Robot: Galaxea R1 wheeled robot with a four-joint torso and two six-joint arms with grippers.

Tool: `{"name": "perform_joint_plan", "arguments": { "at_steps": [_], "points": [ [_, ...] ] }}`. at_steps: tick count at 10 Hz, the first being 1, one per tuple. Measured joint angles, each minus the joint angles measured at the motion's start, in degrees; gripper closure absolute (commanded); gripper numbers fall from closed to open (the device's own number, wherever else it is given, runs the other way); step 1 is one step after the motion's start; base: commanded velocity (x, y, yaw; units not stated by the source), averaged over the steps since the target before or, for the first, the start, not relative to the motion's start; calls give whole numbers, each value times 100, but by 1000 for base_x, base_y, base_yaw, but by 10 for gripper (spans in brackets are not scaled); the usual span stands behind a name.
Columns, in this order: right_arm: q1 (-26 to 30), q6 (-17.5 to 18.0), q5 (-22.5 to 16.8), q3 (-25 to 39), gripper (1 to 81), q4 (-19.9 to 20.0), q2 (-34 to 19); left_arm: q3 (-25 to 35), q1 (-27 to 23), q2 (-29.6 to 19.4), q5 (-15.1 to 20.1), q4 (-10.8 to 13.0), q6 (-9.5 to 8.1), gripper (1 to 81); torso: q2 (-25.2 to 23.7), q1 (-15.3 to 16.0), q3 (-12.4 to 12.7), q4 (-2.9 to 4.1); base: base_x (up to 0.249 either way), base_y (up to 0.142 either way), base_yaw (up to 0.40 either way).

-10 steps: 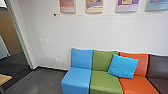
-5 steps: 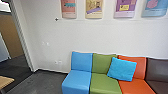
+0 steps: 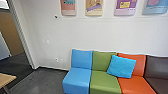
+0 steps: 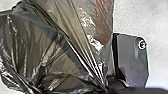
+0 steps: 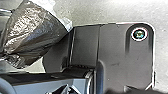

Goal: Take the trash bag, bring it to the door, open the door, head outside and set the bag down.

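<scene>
Pinching the trash bag (image 4: 53, 47), left claw (image 4: 106, 86) closed.

Grey floor (image 3: 47, 80) under blue, green, orange and brown seats (image 3: 103, 82), a blue pillow (image 3: 121, 66) across green and orange.

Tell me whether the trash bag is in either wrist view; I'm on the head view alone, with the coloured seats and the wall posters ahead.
Observer: Yes, the left wrist view has the trash bag, dark and shiny.
Operator: Is it spread flat or gathered?
Observer: Gathered: long folds run together towards a narrow part.
Operator: And from the right wrist?
Observer: Part of it appears there too, crinkled, with bright glare on the plastic.
</scene>
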Motion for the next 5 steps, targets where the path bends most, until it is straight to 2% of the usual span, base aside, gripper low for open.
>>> {"name": "perform_joint_plan", "arguments": {
  "at_steps": [2, 5],
  "points": [
    [-49, 0, 10, -48, 10, 0, 49, -13, 2, 26, 0, 20, 0, 811, 341, -219, 164, 0, 0, 0, 0],
    [-60, 0, 11, -98, 10, 0, 104, -13, 5, 39, -17, 20, 0, 811, 949, -619, 636, 0, 0, 0, 0]
  ]
}}
